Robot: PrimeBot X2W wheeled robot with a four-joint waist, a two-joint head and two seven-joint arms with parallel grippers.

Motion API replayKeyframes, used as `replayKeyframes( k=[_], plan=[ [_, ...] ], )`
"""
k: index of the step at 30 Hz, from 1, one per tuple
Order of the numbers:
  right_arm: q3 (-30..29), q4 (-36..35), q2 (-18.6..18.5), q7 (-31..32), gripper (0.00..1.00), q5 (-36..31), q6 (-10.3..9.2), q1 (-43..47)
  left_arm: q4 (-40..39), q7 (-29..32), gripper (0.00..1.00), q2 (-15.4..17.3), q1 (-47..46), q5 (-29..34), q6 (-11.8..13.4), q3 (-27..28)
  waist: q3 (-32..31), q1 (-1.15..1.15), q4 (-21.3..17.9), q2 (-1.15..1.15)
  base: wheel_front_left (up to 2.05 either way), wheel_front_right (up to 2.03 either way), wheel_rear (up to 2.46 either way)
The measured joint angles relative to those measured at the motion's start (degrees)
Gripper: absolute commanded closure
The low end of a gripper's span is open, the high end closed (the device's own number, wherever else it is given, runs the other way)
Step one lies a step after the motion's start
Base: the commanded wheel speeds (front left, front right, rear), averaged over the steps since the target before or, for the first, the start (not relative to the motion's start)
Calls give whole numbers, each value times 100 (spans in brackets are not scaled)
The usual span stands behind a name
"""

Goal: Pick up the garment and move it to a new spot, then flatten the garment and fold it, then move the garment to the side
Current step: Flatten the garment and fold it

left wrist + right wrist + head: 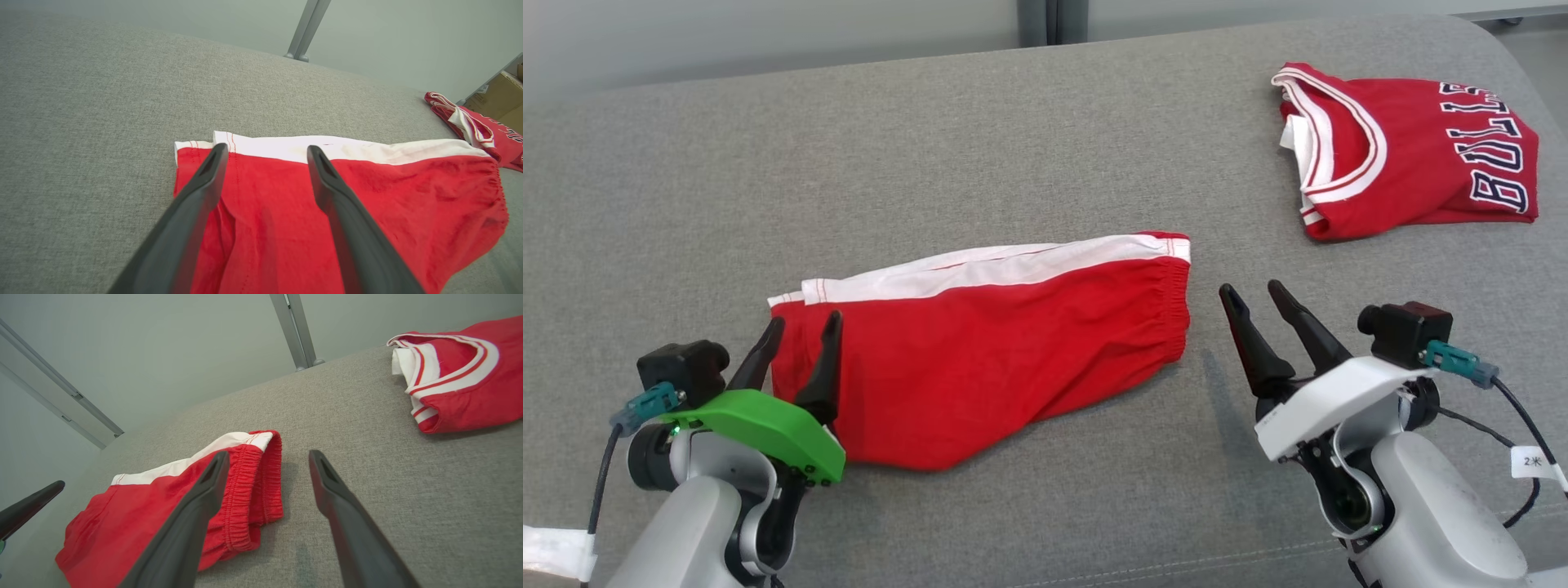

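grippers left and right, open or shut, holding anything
left gripper: open, holding nothing, at the red shorts hem end.
right gripper: open, holding nothing, beside the waistband.

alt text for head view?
Red shorts with a white side stripe lie on a grey cushion, open left claw over the hem end, open right claw beside the waistband. A folded red Bulls jersey sits upper right.

You seem to face lab or test room; grey upholstered surface [1013, 122] serves as workbench; bare pale partition wall [163, 343]; metal profile strips [304, 30] between panels; cardboard box [496, 96] beyond far edge.
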Motion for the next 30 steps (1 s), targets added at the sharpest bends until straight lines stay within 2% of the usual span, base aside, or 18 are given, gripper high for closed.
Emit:
replayKeyframes(
  k=[4, 11, 27, 28, 29, 30],
  plan=[
    [1, 445, 155, 225, 0, 188, 7, -338, -144, -62, 0, -96, -104, 153, -55, -109, 93, 0, 171, 0, 0, 0, 0],
    [-105, 1168, 136, 426, 0, 313, 10, -655, -336, -120, 0, -141, -271, 288, -108, -274, 271, 0, 592, 0, 0, 0, 0],
    [-155, 2212, 212, 928, 0, 1063, 283, -1207, -265, -146, 0, -153, -272, 312, -108, -355, 530, 0, 1172, 0, 0, 0, 0],
    [-113, 2254, 205, 956, 62, 1085, 300, -1254, -259, -146, 0, -153, -272, 312, -108, -349, 523, 0, 1189, 0, 0, 0, 0],
    [-79, 2287, 208, 972, 99, 1085, 300, -1291, -250, -152, 0, -153, -272, 312, -108, -343, 510, 0, 1197, 0, 0, 0, 0],
    [-51, 2316, 218, 972, 100, 1085, 300, -1321, -240, -167, 0, -153, -272, 312, -108, -332, 495, 0, 1201, 0, 0, 0, 0]
  ],
)
